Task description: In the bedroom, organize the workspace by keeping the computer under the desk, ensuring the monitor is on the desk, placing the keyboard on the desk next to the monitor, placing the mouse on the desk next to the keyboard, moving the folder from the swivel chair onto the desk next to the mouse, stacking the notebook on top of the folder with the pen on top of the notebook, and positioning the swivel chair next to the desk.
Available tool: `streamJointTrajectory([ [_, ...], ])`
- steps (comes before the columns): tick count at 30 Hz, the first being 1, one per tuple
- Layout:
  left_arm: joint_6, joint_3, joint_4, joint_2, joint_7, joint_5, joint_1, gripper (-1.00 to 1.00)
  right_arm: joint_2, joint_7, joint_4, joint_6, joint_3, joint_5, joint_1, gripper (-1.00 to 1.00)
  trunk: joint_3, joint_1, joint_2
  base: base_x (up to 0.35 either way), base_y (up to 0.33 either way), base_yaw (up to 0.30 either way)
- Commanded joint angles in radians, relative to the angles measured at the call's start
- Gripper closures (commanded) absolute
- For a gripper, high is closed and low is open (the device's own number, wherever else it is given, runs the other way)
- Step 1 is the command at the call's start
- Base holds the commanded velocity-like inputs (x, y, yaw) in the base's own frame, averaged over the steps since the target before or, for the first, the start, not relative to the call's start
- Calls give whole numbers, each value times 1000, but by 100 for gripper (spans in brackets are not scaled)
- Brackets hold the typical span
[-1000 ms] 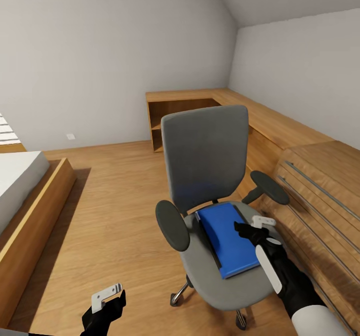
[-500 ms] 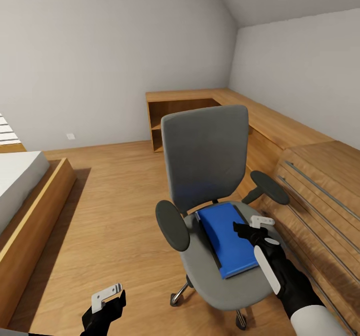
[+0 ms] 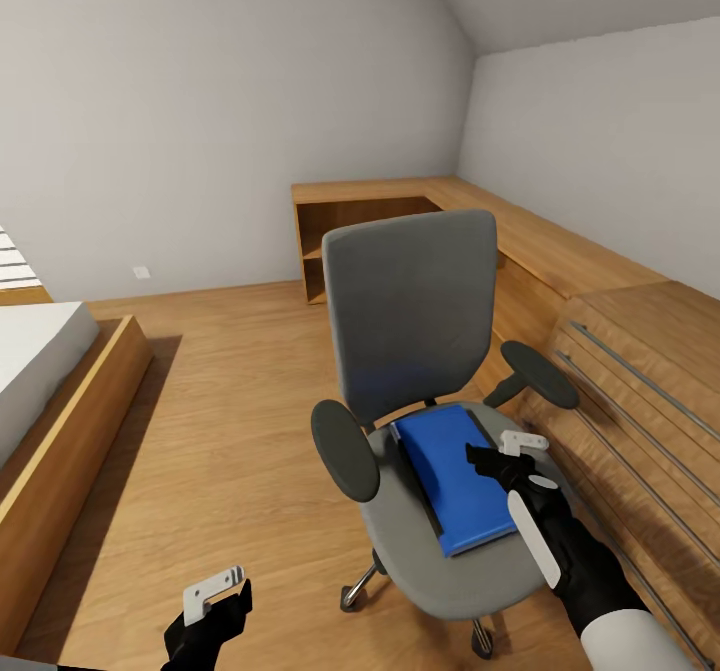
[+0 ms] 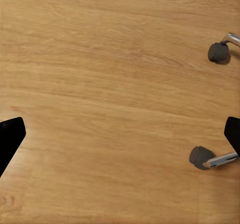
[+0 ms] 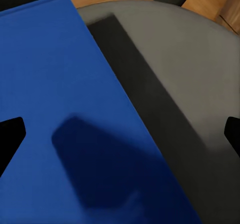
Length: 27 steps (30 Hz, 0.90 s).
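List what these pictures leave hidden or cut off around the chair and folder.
- Head view: the right tool covers the folder at its right edge.
- Head view: the swivel chair seat hides most of its base.
- Right wrist view: the folder runs off the frame.

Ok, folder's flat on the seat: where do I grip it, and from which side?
Take the folder by its long edge toward the dresser, coming from above with the right gripper. It lies flat on the swivel chair, so one finger probably has to slip under that edge.
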Motion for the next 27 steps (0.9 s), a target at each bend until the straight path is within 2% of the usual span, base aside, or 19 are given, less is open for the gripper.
streamJointTrajectory([
  [1,-1,-2,-2,0,4,0,-2,-100,-1,-10,-1,3,4,-10,-1,-100,-1,0,0,0,0,0],
  [3,-1,-2,-2,0,4,0,-2,-100,-1,-10,-1,3,4,-10,-1,-100,-1,0,0,0,0,0],
  [10,-1,-2,-2,0,4,-1,-2,-100,-1,-10,-1,3,4,-10,-1,-100,-23,27,-49,0,0,0],
  [21,-1,-2,-2,0,4,0,-2,-100,5,-10,-2,3,4,-10,-1,-100,-23,27,-49,0,0,0],
  [27,-1,-3,-2,0,4,0,-2,-100,10,-10,-1,3,4,-10,-1,-100,-42,50,-91,0,0,0],
])
